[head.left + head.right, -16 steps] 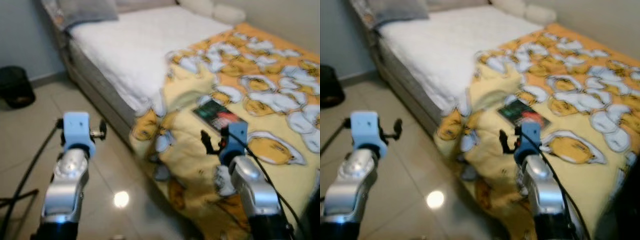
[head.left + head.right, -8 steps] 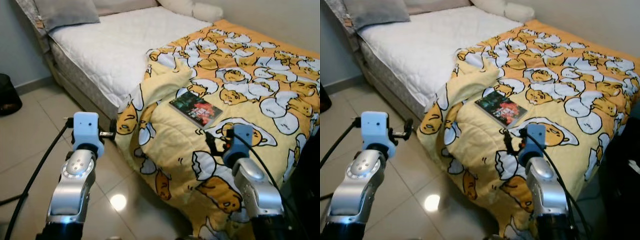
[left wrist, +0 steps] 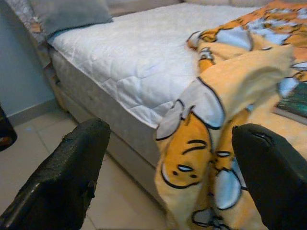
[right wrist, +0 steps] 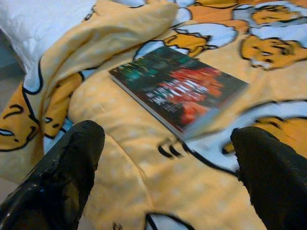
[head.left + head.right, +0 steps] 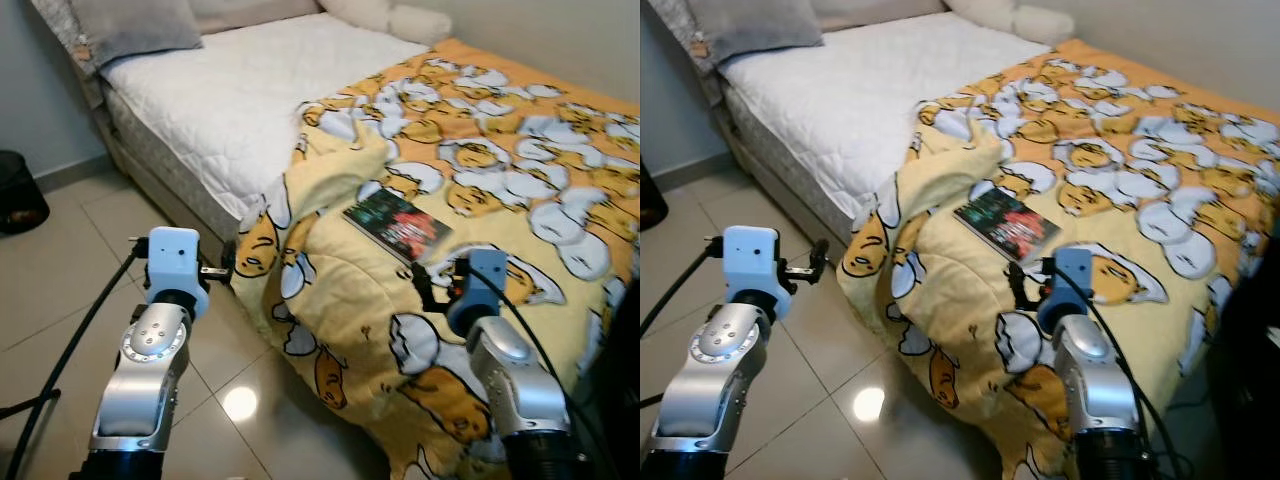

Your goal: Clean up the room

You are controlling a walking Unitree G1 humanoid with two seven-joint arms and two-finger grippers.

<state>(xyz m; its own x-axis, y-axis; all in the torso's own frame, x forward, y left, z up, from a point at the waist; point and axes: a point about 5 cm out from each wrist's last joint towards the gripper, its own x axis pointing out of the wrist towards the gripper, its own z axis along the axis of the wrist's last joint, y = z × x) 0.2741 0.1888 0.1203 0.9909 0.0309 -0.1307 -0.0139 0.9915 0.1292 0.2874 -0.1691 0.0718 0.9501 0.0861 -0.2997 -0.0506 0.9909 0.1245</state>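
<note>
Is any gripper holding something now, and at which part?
Nothing is held. The right gripper is open short of the book; the left gripper is open before the blanket.

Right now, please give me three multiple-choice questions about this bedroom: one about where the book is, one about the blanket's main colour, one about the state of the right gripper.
1. Where does the book lie?
A. on the floor
B. on the blanket
C. on the pillow

2. What is the main colour of the blanket?
A. yellow
B. green
C. black

3. How is the right gripper?
A. shut on the book
B. shut on the blanket
C. open, holding nothing

Answers:
1 B, it rests flat on the patterned cover on the bed.
2 A, yellow and orange with white shapes.
3 C, its fingers stand wide apart short of the book.
</note>
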